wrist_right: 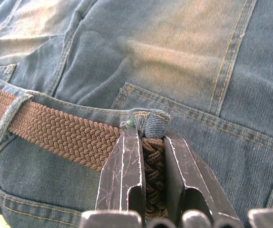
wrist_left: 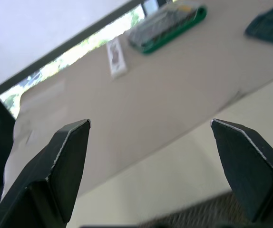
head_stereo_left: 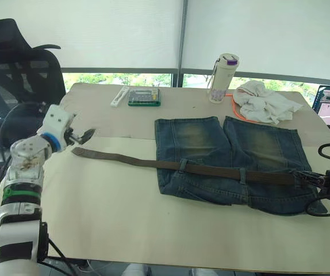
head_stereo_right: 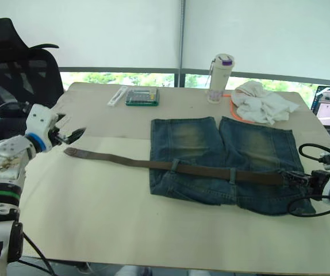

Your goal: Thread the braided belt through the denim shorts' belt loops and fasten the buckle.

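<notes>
**Right jaws pinch the belt at the shorts' right edge; left jaws spread above its free end**

The right gripper has its jaws clamped on the braided belt, the woven strap squeezed between the two fingers, just behind a belt loop that sits at the fingertips. From there the belt runs away from those jaws along the waistband of the denim shorts, passing under another belt loop. The shorts lie flat on the bench.

The left gripper has its jaws spread wide with nothing between them. The belt's free end lies on the bench just below and beside these jaws, not touching them.
</notes>
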Robot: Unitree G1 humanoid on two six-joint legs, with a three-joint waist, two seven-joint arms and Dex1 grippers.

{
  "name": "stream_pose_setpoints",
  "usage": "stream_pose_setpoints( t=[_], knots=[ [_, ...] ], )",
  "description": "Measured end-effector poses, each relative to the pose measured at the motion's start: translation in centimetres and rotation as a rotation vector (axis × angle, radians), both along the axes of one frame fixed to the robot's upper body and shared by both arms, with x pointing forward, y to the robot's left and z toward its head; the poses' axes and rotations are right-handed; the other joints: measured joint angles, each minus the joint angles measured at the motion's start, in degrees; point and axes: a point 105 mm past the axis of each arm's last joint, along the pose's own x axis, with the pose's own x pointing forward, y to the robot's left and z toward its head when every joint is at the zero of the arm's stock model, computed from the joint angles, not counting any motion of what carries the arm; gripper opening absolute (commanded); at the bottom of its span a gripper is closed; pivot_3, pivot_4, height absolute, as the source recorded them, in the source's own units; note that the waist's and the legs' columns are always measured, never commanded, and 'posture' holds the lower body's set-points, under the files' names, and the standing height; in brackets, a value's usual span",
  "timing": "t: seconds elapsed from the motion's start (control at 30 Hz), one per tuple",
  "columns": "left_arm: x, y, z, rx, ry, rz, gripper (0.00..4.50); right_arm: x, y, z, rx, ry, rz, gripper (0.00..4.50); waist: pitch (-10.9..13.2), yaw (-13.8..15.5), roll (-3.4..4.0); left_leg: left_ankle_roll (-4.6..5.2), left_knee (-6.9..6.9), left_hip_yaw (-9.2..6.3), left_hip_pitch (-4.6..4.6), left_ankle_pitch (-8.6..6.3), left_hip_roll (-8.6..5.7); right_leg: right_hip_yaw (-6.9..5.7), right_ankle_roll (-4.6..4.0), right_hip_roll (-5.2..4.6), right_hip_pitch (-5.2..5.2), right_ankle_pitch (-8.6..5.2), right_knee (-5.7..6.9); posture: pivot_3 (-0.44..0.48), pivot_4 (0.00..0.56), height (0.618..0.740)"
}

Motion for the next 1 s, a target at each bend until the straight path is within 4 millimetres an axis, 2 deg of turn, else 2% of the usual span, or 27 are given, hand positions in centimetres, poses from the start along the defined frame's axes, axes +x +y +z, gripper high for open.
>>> stream_pose_setpoints(
  t=[0.07, 0.2, 0.3, 0.4, 0.47, 0.57, 0.63, 0.73, 0.87, 1.0],
  knots=[
    [-0.2, -3.5, -0.5, -0.044, 0.05, -0.145, 4.11, 0.1, 0.4, -0.1, 0.006, -0.002, 0.01, 0.15, 0.0, 0.0, 0.0, 0.02, 0.07, 0.02, 0.0, -0.01, -0.01, 0.02, 0.0, 0.02, 0.0, 0.0, 0.11, 0.0, 0.15, 0.74],
    [-0.4, -9.6, -3.3, -0.08, 0.203, -0.354, 4.11, 0.0, 1.2, -0.3, 0.035, -0.005, 0.03, 0.15, 0.0, -0.2, 0.0, 0.02, 0.12, 0.02, 0.01, -0.01, -0.02, 0.03, 0.0, 0.09, -0.01, 0.0, 0.14, 0.0, 0.15, 0.74],
    [-0.4, -15.3, -5.2, -0.071, 0.303, -0.503, 4.11, -0.3, 2.3, -0.2, 0.052, -0.008, 0.064, 0.15, 0.0, 0.0, -0.01, 0.04, 0.25, 0.01, -0.02, -0.02, -0.23, 0.03, 0.01, 0.08, 0.01, -0.01, 0.12, 0.0, 0.15, 0.74],
    [-0.4, -19.0, -7.1, -0.039, 0.383, -0.57, 4.11, -0.8, 3.9, -0.4, 0.079, -0.002, 0.11, 0.15, 0.0, -0.2, -0.05, 0.12, 0.44, -0.01, -0.07, -0.06, -0.23, 0.06, 0.03, 0.11, 0.01, -0.02, 0.08, 0.0, 0.15, 0.74],
    [-0.2, -19.6, -7.6, -0.033, 0.416, -0.581, 4.11, -1.1, 4.9, -0.7, 0.106, 0.005, 0.128, 0.15, 0.0, -0.8, -0.07, 0.12, 0.44, -0.03, -0.09, -0.06, -0.22, 0.11, 0.03, 0.13, -0.02, -0.02, 0.09, 0.0, 0.15, 0.74],
    [0.3, -19.4, -7.3, -0.007, 0.413, -0.573, 4.11, -1.6, 6.6, -0.9, 0.135, 0.004, 0.142, 0.15, 0.0, -1.3, -0.07, 0.13, 0.44, -0.08, -0.08, -0.07, -0.18, 0.11, 0.04, 0.13, -0.02, -0.03, 0.1, 0.0, 0.15, 0.74],
    [0.9, -18.4, -7.2, 0.005, 0.409, -0.542, 4.11, -1.8, 9.5, -1.1, 0.19, -0.013, 0.188, 0.15, 0.0, -1.5, -0.1, 0.13, 0.45, -0.11, -0.07, -0.07, 0.04, 0.11, 0.03, 0.23, -0.03, -0.02, 0.12, 0.0, 0.15, 0.74],
    [1.4, -17.0, -7.0, 0.013, 0.406, -0.506, 4.11, -2.3, 12.7, -1.2, 0.271, -0.014, 0.236, 0.15, 0.0, -1.4, -0.09, 0.13, 0.45, -0.12, -0.08, -0.07, -0.01, 0.11, 0.04, 0.15, -0.04, -0.02, 0.16, 0.0, 0.15, 0.74],
    [1.5, -15.6, -8.0, 0.041, 0.436, -0.47, 4.11, -2.6, 13.9, -0.6, 0.291, -0.018, 0.256, 0.15, 0.0, -0.9, -0.09, 0.21, 0.54, -0.12, -0.14, -0.12, -0.16, 0.07, 0.04, 0.05, -0.02, -0.02, 0.18, 0.0, 0.15, 0.74],
    [1.2, -15.8, -8.8, 0.058, 0.46, -0.488, 4.11, -3.3, 13.6, -0.6, 0.31, 0.002, 0.25, 0.15, 0.0, 0.1, -0.09, 0.3, 0.65, -0.15, -0.27, -0.17, -0.25, 0.01, 0.06, 0.0, -0.03, -0.02, 0.17, 0.0, 0.15, 0.74]
  ],
)
